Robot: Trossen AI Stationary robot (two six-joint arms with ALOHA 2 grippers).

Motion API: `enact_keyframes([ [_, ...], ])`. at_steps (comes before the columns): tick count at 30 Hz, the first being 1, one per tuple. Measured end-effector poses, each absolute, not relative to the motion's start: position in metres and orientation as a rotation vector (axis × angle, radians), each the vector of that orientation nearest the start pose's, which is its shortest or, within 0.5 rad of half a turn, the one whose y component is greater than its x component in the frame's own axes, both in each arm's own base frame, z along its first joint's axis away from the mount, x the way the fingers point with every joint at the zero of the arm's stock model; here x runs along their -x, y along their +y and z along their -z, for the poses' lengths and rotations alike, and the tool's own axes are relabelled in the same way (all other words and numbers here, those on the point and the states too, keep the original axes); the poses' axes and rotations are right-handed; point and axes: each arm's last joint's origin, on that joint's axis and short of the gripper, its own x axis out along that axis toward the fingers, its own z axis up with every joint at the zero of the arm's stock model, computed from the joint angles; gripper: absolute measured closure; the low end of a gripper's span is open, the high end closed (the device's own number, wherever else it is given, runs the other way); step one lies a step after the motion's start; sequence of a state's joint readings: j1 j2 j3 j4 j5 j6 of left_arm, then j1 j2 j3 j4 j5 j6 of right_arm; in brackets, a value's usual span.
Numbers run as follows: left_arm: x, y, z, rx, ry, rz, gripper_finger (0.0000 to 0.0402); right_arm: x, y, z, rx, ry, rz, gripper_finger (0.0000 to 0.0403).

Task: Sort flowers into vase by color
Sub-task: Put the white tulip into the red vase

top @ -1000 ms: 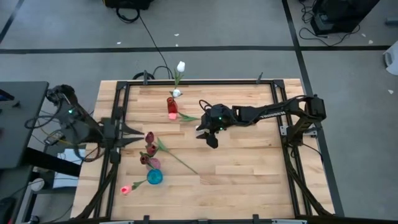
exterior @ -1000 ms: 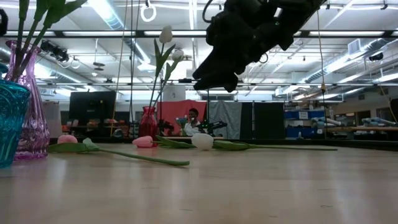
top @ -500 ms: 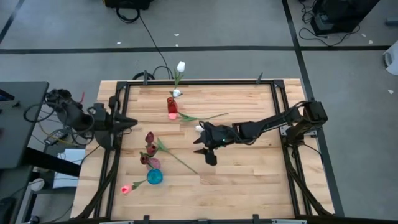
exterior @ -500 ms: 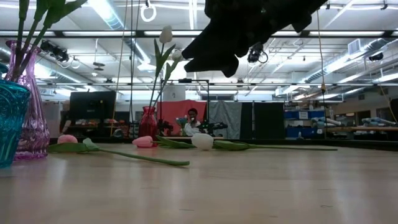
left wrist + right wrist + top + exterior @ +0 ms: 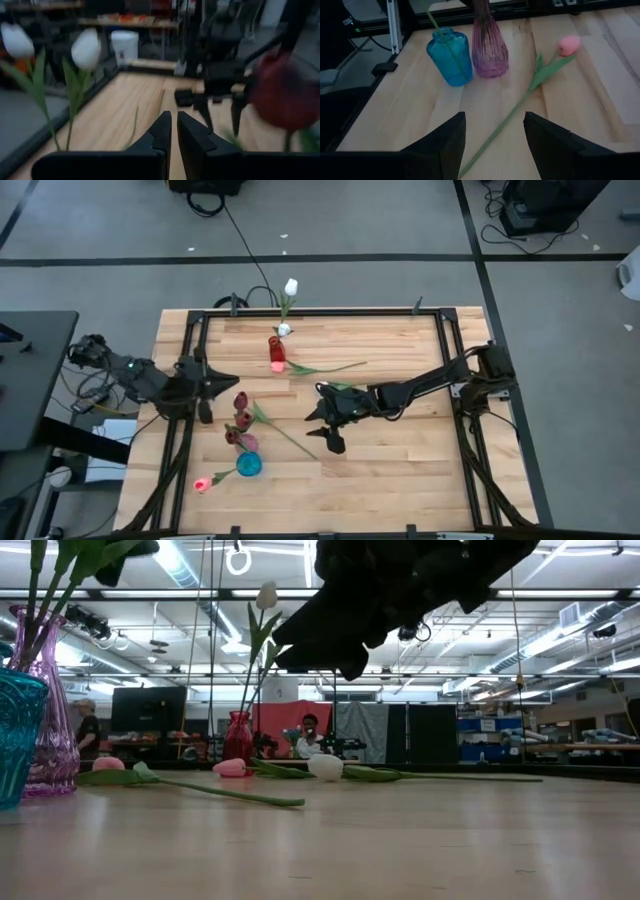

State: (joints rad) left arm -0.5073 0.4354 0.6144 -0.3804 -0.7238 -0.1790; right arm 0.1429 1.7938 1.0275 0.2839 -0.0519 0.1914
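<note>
Pink tulip [image 5: 568, 45] on table, beyond right gripper's [image 5: 494, 135] open jaws.

From above I see the desk [image 5: 400, 470] with three vases on its left half: one vase [image 5: 276, 352] near the far edge, holding a flower [image 5: 290, 287], and two vases [image 5: 245, 442] touching near the front-left. A loose flower [image 5: 275, 423] lies just right of that pair. My right end effector [image 5: 330, 432] hangs mid-desk, beside that flower; my left end effector [image 5: 207, 382] sits at the left edge.
</note>
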Motion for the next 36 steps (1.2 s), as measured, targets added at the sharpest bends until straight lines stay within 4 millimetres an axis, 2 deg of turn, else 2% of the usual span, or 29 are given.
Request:
enact_keyframes([
  [7, -0.099, -0.024, -0.281, 0.186, 0.168, -0.311, 0.0367, -0.379, 0.059, -0.189, -0.141, 0.489, -0.160, 0.0190],
  [11, -0.103, -0.023, -0.271, 0.190, 0.197, -0.336, 0.0367, -0.381, 0.066, -0.188, -0.108, 0.465, -0.179, 0.0190],
  [17, -0.104, -0.022, -0.271, 0.137, 0.199, -0.354, 0.0367, -0.385, 0.069, -0.161, -0.070, 0.535, -0.084, 0.0190],
  [20, -0.104, -0.022, -0.271, 0.137, 0.200, -0.353, 0.0367, -0.376, 0.054, -0.161, -0.071, 0.662, 0.006, 0.0190],
  [25, -0.104, -0.023, -0.270, 0.140, 0.205, -0.333, 0.0367, -0.350, 0.024, -0.177, -0.079, 0.863, 0.156, 0.0190],
  [29, -0.104, -0.023, -0.271, 0.143, 0.204, -0.333, 0.0367, -0.329, -0.001, -0.176, -0.052, 1.056, 0.255, 0.0190],
  [36, -0.104, -0.023, -0.271, 0.147, 0.200, -0.332, 0.0367, -0.316, -0.036, -0.169, -0.033, 1.192, 0.286, 0.0200],
])
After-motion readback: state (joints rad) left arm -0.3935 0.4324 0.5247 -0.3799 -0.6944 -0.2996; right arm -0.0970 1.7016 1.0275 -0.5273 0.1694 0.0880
